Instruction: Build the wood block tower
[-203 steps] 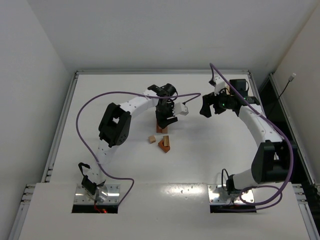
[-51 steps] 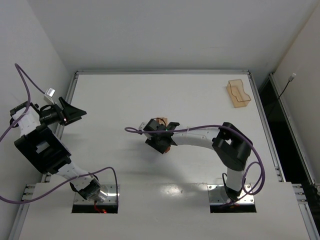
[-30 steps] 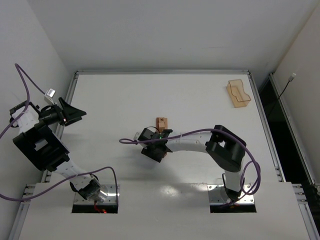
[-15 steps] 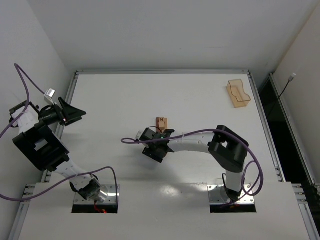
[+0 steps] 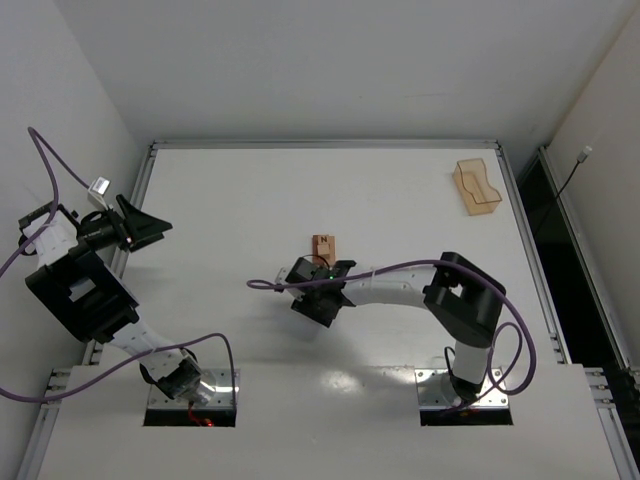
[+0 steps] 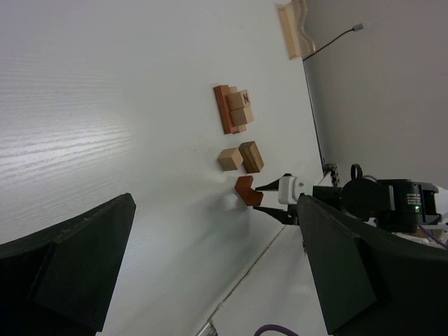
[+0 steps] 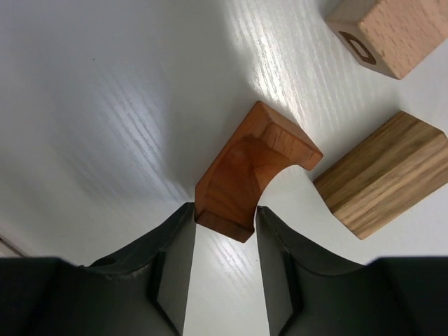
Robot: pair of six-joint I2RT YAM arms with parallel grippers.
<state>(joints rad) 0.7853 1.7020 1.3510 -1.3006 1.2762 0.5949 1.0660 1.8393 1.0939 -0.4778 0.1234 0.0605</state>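
Note:
A reddish-orange arch block lies on the white table, and my right gripper is shut on its near end, a finger touching each side. Beside it are a tan cube and a darker tan bar. In the top view the right gripper covers these three. A little beyond stands the wood block tower, a reddish bar with tan blocks against it. My left gripper is open and empty, raised far off at the table's left edge.
A translucent orange tray sits at the far right corner of the table. The right arm's purple cable loops out to the left of its wrist. White walls enclose the table on three sides.
The right gripper's jaws have narrowed onto the arch block's end, and the wrist has moved a long way and come down to the table. The left arm has risen and moved far to the left.

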